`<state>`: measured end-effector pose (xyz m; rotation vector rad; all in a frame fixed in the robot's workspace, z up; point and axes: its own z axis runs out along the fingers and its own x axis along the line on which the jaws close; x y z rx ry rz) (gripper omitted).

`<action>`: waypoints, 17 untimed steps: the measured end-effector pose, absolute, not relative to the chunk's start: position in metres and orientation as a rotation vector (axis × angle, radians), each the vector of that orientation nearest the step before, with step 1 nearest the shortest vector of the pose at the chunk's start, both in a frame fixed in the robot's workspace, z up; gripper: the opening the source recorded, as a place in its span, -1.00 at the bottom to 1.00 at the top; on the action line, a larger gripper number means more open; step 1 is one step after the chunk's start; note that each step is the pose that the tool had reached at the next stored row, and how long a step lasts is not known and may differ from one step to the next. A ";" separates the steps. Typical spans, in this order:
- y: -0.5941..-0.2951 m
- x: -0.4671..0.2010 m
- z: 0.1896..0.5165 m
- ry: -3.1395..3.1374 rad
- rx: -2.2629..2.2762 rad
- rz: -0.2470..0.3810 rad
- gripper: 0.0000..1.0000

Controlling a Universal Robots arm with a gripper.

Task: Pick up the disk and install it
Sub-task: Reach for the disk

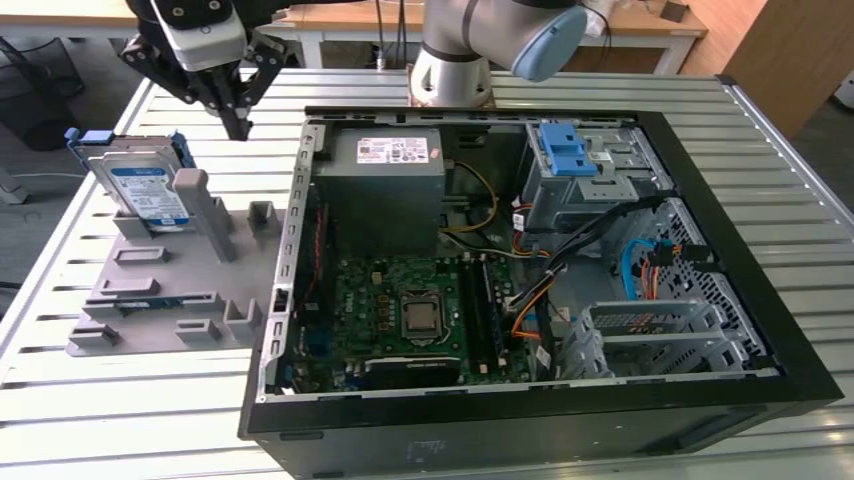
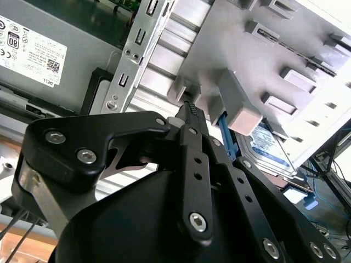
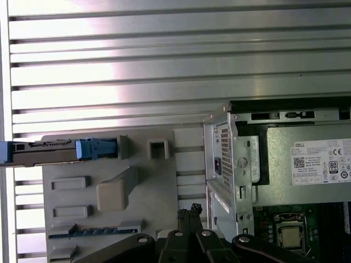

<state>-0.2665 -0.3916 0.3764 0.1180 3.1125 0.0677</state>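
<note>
Slatted metal forms the worktop (image 1: pixel 80 420), which carries an open black computer case (image 1: pixel 534 430) on the exterior view's right and a grey holder plate (image 1: pixel 160 300) on its left. At the plate's far end the disk (image 1: pixel 144 190) stands on edge in its blue bracket. Farther back, toward the case, the tool (image 1: pixel 240 128) hangs with its fingers pressed together, gripping nothing and clear of the disk.

White sticker (image 1: pixel 395 151) on grey metal power-supply box (image 1: pixel 380 205), inside black computer case (image 1: pixel 534 425): small print, certification marks. Blue-and-white label (image 1: pixel 150 195) on silver rectangular disk (image 1: pixel 127 155), outside the case: wording too small to tell.
</note>
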 end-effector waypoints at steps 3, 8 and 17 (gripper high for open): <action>-0.392 -0.267 0.376 3.113 0.118 0.068 -0.79; -0.391 -0.268 0.376 3.112 0.118 0.068 -0.79; -0.391 -0.272 0.374 3.113 0.118 0.068 -0.79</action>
